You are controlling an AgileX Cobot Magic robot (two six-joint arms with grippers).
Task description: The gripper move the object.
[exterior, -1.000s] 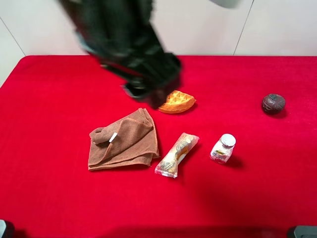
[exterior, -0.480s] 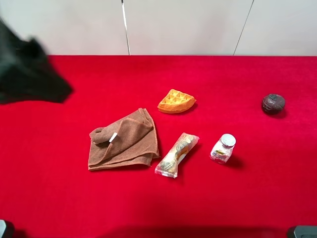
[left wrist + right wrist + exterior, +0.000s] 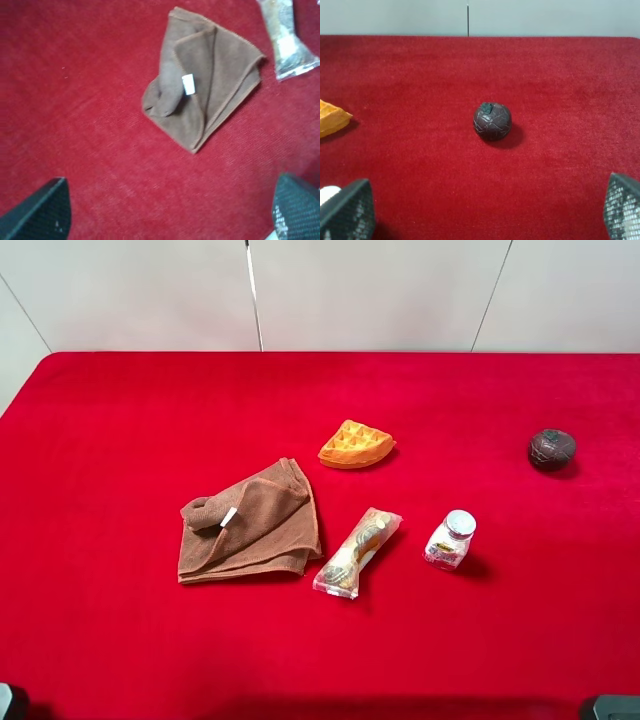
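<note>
The red surface (image 3: pixel 120 640) lay under pale wall panels, and the dark arm that had swept across it a second before was gone from the high view. The glass bottle (image 3: pixel 451 539) stood upright and untouched right of centre, toward the near edge, beside the snack packet (image 3: pixel 357 552). Left end effector (image 3: pixel 165 210) and right end effector (image 3: pixel 485 210) both gaped wide, holding nothing, so the move had not begun

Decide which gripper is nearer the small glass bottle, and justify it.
Right, probably. The right gripper has the bottle's silver cap beside one fingertip. The left gripper hangs over the brown cloth, beyond the snack packet from the bottle.
</note>
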